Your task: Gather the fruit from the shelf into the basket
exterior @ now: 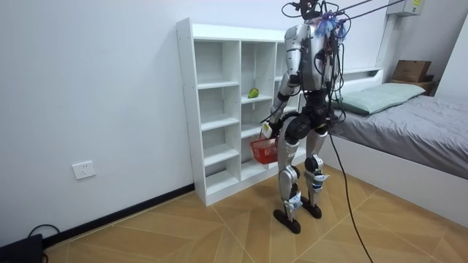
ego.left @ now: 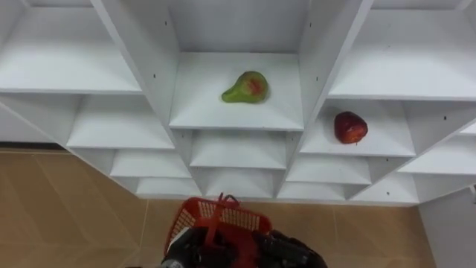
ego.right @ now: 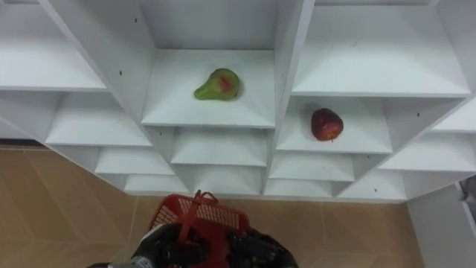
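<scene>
A green pear with a red blush (ego.left: pixel 247 87) lies on a shelf in the middle column of the white closet (ego.left: pixel 156 67). One column to the right and a shelf lower sits a dark red apple (ego.left: pixel 350 127). I stand close before the closet. My left hand (exterior: pixel 268 130) is held low before me, curled round the handle of a red mesh basket (ego.left: pixel 217 217), which hangs low in front of me, below the pear's column. Near the bottom centre of the right eye view my right hand (ego.right: pixel 468 190) shows, with its fingers beside my left hand at the basket.
The other closet compartments hold nothing. Wooden floor (ego.left: pixel 67 208) lies below the bottom shelf. A grey bed (exterior: pixel 409 128) stands behind me on the room view's right. A white wall with a socket (exterior: pixel 85 170) runs left of the closet.
</scene>
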